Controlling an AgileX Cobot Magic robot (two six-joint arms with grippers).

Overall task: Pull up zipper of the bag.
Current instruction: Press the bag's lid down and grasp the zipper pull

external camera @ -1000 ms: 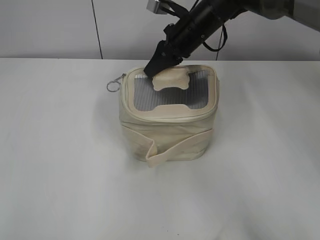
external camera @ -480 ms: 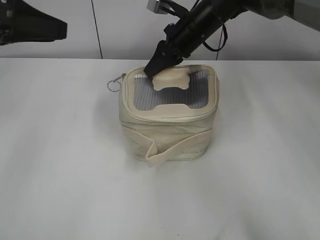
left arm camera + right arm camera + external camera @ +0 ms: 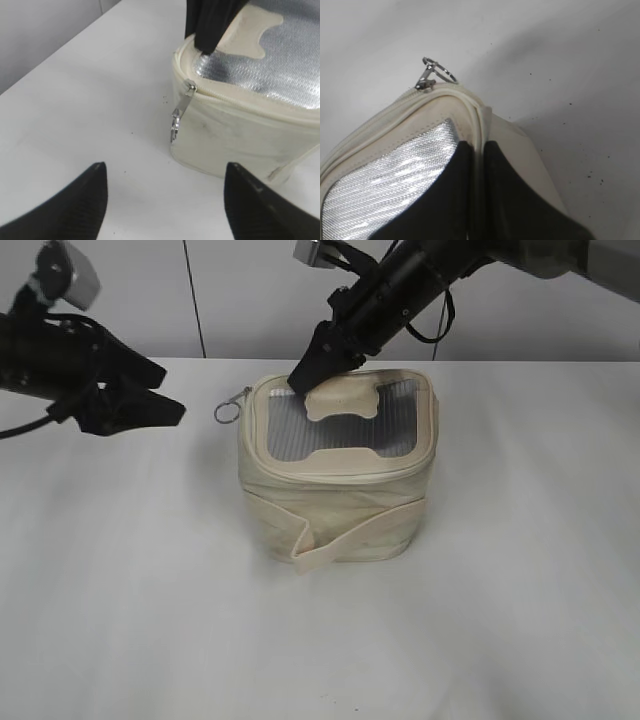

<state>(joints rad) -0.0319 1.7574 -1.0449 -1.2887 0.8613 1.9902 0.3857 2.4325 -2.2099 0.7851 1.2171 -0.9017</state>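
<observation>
The cream bag point(image 3: 340, 490) stands upright mid-table with its grey ribbed top facing up. The zipper track runs round the lid edge. One silver slider with a ring pull point(image 3: 232, 408) sticks out at the bag's back left corner; it also shows in the left wrist view point(image 3: 181, 110) and the right wrist view point(image 3: 431, 77). My right gripper point(image 3: 300, 380) is shut on the lid's back rim point(image 3: 476, 145), just right of that slider. My left gripper point(image 3: 172, 392) is open and empty, left of the bag, its fingers pointing at the ring pull point(image 3: 165, 172). A second slider is not visible.
The cream strap point(image 3: 345, 538) wraps the bag's front and its end hangs loose. The white table point(image 3: 120, 590) spreads round the bag on all sides. A grey wall with a dark vertical seam point(image 3: 194, 300) stands behind.
My left arm has come into view from the upper left and dropped toward the bag's left side. The right gripper and the bag have not moved.
</observation>
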